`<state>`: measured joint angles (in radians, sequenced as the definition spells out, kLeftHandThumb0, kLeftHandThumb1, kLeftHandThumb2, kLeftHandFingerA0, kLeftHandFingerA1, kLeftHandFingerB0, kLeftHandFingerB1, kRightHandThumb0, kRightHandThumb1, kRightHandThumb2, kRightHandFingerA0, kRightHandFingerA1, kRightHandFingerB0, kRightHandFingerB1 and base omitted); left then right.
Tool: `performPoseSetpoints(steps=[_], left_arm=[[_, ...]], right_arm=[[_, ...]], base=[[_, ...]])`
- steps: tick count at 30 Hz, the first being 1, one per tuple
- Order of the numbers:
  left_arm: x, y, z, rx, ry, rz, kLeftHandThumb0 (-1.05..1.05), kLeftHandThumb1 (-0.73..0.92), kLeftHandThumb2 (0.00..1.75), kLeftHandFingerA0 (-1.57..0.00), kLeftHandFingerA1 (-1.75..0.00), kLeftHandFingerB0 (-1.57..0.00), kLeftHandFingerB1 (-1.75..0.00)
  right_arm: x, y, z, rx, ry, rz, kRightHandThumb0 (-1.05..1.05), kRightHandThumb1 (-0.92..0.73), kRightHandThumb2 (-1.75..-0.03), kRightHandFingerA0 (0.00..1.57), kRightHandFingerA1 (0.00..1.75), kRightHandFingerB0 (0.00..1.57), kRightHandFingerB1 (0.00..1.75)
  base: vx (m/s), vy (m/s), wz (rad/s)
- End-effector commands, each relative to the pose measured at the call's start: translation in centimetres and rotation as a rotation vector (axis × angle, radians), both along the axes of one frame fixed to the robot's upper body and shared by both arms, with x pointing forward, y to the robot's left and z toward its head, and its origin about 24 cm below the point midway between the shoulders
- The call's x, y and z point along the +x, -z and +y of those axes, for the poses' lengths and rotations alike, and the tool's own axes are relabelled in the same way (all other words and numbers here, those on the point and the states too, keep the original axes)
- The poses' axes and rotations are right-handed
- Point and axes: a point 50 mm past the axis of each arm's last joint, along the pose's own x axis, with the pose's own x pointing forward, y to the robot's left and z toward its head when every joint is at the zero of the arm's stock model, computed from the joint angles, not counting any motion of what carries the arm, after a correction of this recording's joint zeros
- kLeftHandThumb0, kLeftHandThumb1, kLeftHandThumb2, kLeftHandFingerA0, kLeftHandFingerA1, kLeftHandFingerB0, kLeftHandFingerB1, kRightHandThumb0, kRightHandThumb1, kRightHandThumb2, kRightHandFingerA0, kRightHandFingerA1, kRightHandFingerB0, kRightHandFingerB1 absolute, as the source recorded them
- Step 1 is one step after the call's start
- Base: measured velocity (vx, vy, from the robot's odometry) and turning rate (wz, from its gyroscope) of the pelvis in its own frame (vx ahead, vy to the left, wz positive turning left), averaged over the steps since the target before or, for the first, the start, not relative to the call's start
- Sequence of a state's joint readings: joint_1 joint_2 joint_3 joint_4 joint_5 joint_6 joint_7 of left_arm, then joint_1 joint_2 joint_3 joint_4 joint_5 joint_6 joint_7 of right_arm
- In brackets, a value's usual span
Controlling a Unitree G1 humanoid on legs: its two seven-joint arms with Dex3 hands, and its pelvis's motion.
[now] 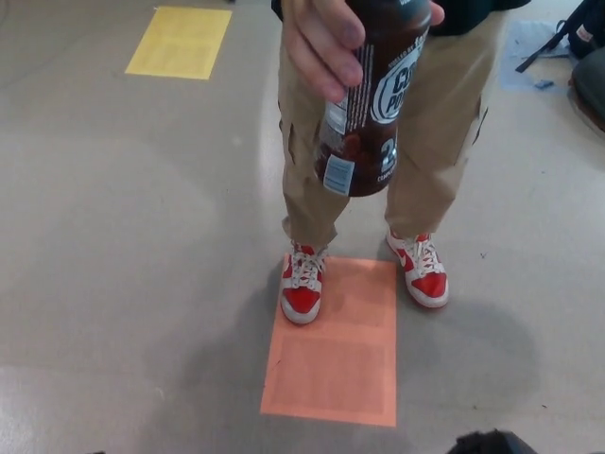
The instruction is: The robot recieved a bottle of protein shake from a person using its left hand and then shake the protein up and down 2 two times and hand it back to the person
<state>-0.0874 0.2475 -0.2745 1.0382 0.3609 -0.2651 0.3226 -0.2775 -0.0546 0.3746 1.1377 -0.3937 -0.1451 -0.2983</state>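
A person's hand [326, 43] is wrapping its fingers around the upper part of the bottle of protein shake [369, 104], gripping it firmly from the picture's left side, with a thumb tip showing past the bottle's right shoulder near the top edge. The bottle is hanging upright, tilted slightly, its dark brown body and white lettering facing the camera, its base pointing down in front of the person's tan trousers [416, 161].

Neither of the robot's hands is showing clearly. A small dark shape [492, 442] is sitting at the bottom edge, below and to the right of the bottle (too little of it is visible to say what it is, or how any fingers are set), so the state of the robot's fingers cannot be told.

Below the bottle, the person is standing in red and white shoes [302, 284], the left-hand shoe overlapping the corner of an orange floor marker [336, 359] and the other shoe just beside its upper right corner. Far up and to the left of the bottle, a yellow floor marker [180, 41] is lying on the grey floor [113, 236], which is stretching open on both sides of the bottle. Right of the bottle, at the picture's upper edge, dark bags [586, 43] are resting.
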Motion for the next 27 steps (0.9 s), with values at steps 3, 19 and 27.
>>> performPoseSetpoints(steps=[3,19,27], left_arm=[[1.4,-3.2,0.2,0.129,0.24,-0.372,-0.32,0.79,0.65,-0.81,-0.45,-0.65,-0.4],[7.4,-16.1,-5.3,-0.415,0.469,-0.617,-0.24,0.81,0.64,-0.8,-0.49,-0.68,-0.46],[8.6,-21.8,-7.7,-0.673,0.455,-0.59,-0.26,0.77,0.63,-0.87,-0.48,-0.75,-0.48]], right_arm=[[0.8,-1.4,1.2,-0.135,-0.152,-0.301,-0.45,-0.51,-1.14,0.95,0.84,0.98,0.83],[0.3,-1.1,1.2,-0.148,-0.16,-0.313,-0.46,-0.53,-1.14,1.03,1.01,0.91,0.87],[0.4,-1.1,1.1,-0.164,-0.177,-0.307,-0.48,-0.53,-1.12,1.01,1.03,0.87,0.87]], base=[[0.0,0.0,0.0],[0.0,0.0,0.0],[0.0,0.0,0.0]])
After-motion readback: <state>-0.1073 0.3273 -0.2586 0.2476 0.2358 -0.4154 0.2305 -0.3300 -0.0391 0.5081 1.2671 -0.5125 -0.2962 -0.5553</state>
